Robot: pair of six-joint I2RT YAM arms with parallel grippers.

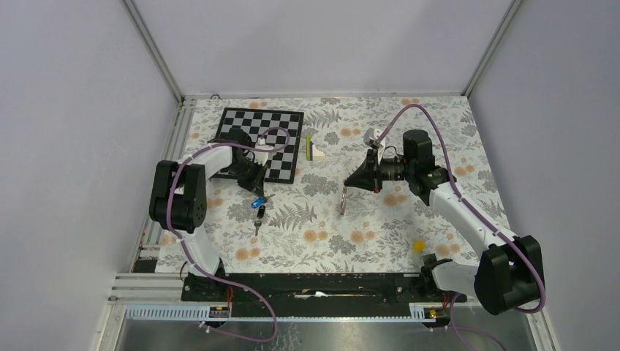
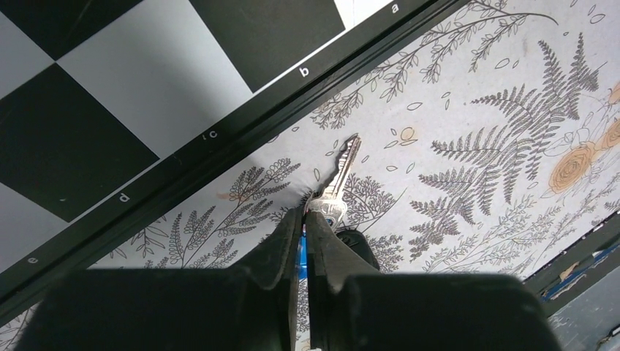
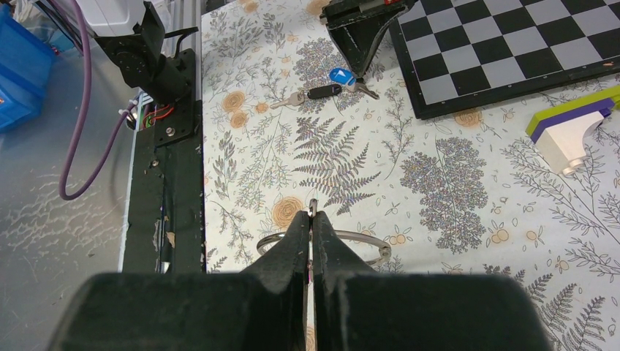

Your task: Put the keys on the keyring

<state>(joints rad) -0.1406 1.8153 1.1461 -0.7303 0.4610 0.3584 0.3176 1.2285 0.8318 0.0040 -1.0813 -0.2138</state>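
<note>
My left gripper (image 2: 307,216) is low over the flowered cloth by the chessboard's near edge, shut on the blue head of one key. That blue key's (image 2: 343,170) silver blade sticks out past the fingertips. Just in front of it lies the black-headed key (image 2: 360,246), touching the cloth. From above, the blue key (image 1: 257,203) and black key (image 1: 260,215) sit under the left gripper (image 1: 256,193). My right gripper (image 3: 312,216) is held above mid-table, shut on a small metal piece of the keyring (image 3: 365,238). The wire ring (image 1: 342,202) hangs below the right gripper (image 1: 347,184).
The chessboard (image 1: 263,142) lies at the back left. A white block with green and purple strips (image 1: 314,148) stands beside it. A small yellow block (image 1: 419,246) rests near the right arm's base. The black base rail (image 1: 314,285) runs along the near edge.
</note>
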